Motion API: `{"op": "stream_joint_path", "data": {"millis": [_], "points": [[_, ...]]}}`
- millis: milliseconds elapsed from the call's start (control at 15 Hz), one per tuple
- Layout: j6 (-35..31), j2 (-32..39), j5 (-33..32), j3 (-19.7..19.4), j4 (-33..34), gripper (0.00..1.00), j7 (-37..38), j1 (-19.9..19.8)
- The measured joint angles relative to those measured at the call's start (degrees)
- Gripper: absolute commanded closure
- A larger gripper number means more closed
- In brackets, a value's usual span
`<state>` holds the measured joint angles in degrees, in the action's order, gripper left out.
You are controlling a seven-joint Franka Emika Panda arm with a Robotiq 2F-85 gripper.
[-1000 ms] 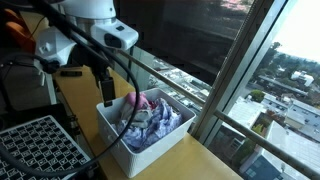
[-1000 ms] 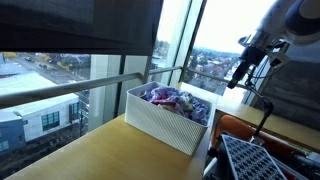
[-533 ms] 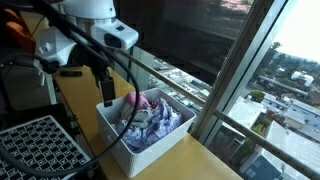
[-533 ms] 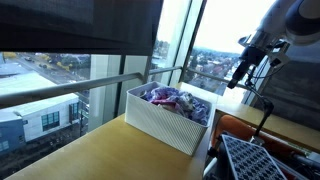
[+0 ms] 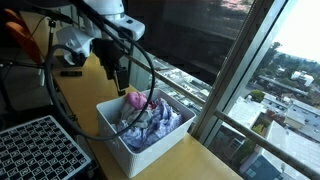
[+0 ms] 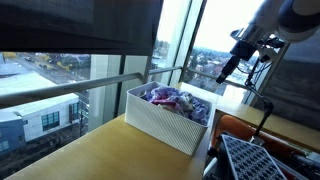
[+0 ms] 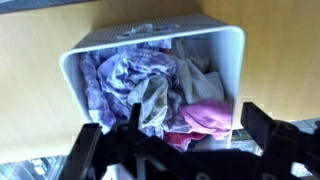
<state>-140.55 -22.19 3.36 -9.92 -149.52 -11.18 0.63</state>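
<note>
Nothing is gripped yet: the gripper (image 5: pixel 119 86) is seen poised above the white bin (image 5: pixel 112 140), its fingers spread wide and empty, while the crumpled cloths (image 7: pixel 150 85) are all found lying inside it

The bin (image 7: pixel 225 40) is plain white on a tan wood-grain table (image 7: pixel 35 95). In the wrist view it holds a mottled lavender-and-white cloth (image 7: pixel 125 70) at ten o'clock, a pink cloth (image 7: pixel 208 115) at four, and a grey-beige cloth (image 7: pixel 153 100) between. The gripper (image 7: pixel 168 138) is black.
</note>
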Motion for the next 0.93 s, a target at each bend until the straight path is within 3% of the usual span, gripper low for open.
{"op": "stream_joint_path", "data": {"millis": [533,933], "points": [[-11.1,16.5,9.0,-0.7,13.9,0.00,-7.0,1.1],[-15.6,33.5,9.6,3.7,22.2,0.00,-7.0,0.3]]}}
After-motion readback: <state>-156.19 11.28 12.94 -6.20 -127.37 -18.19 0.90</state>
